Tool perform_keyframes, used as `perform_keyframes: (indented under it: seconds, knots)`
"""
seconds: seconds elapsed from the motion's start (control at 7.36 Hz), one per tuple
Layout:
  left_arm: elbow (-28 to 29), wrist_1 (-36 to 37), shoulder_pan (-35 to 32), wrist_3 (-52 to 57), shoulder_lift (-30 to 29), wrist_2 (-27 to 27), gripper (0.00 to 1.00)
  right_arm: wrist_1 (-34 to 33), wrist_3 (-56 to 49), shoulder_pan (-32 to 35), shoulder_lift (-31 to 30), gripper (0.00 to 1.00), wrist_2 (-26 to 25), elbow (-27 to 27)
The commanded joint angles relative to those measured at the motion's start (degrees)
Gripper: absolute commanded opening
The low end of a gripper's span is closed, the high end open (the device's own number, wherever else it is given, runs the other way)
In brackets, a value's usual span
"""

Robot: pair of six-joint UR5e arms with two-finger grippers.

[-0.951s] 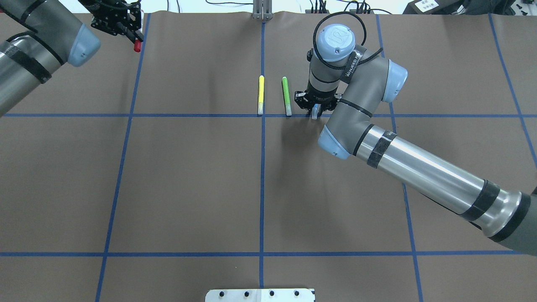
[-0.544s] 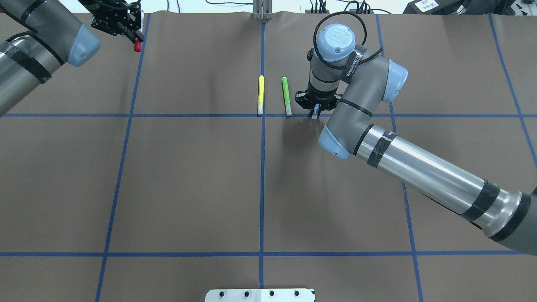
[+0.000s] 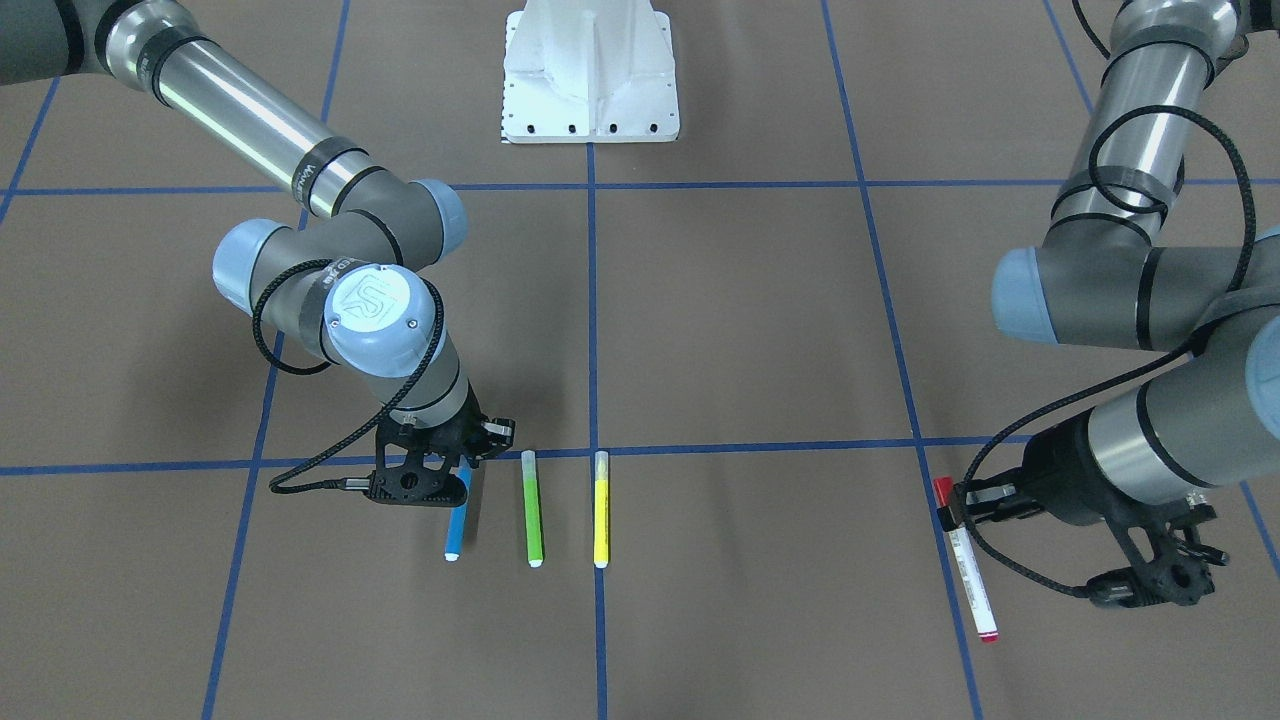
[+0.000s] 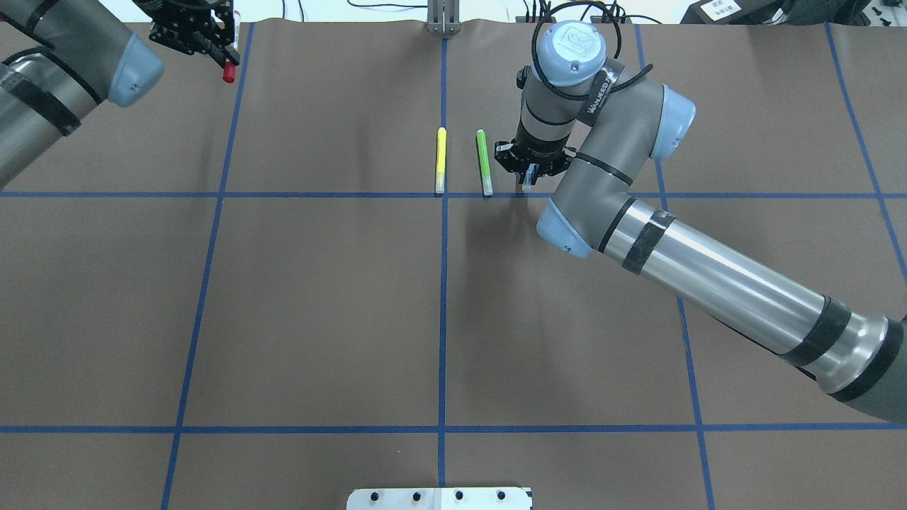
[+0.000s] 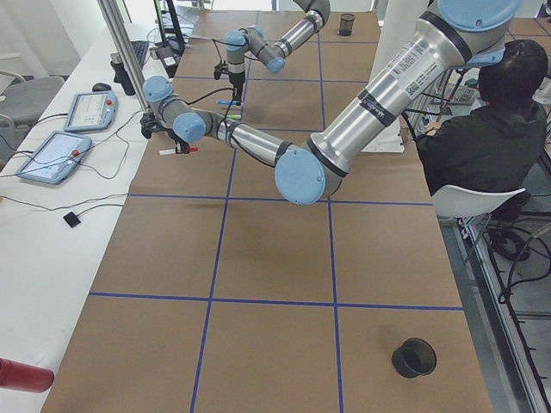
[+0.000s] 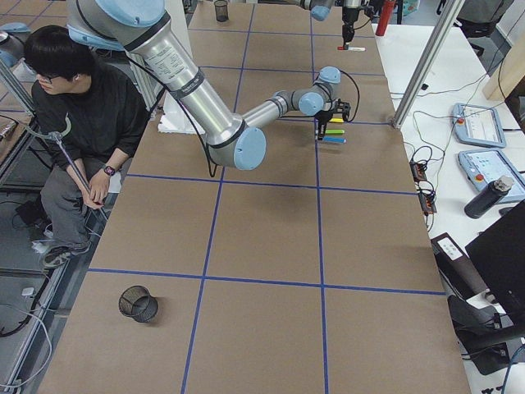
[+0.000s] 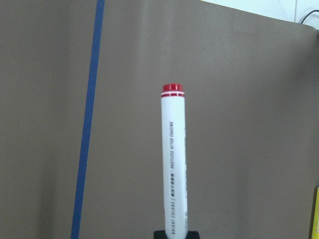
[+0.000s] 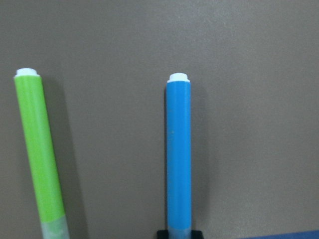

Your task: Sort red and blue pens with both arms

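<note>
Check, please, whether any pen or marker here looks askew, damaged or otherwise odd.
Nothing stands out. The slim yellow marker and slim green marker lie parallel on the brown table cover; the right gripper holds the blue-barrelled pen, the left gripper the white-barrelled, red-capped pen. No damage shows.

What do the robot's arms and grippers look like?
The left arm and right arm are silver tubes with grey joints, pale blue caps and black bands. A black cable loops round each wrist. The left gripper and right gripper are small, black and open-framed.
</note>
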Motion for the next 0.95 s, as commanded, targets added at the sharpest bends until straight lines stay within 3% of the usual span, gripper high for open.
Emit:
perform_keyframes:
  seconds: [0.0, 0.14, 0.41, 0.54, 0.82]
  knots:
    - [-2.4, 0.0, -0.7, 0.0, 2.6, -0.5, 0.00, -6.7, -0.1, 5.5, -2.3, 0.00, 7.1, 7.4]
    - [-4.7, 0.0, -1.0, 0.0, 4.6, -0.5, 0.00, -11.2, -0.5, 6.9, -5.3, 0.00, 7.4, 13.3]
    - [-9.1, 0.0, -3.9, 2.0, 10.6, -0.2, 0.00, -13.0, -1.2, 10.5, -11.2, 0.00, 7.7, 19.6]
    - [-12.7, -0.2, -5.3, 9.1, 18.1, -0.1, 0.00, -16.3, -4.5, 12.0, -14.7, 0.00, 7.9, 23.5]
    - [-13.8, 0.1, -12.0, 17.5, 24.6, -0.5, 0.00, -34.3, -18.2, 16.9, -16.2, 0.00, 8.1, 30.4]
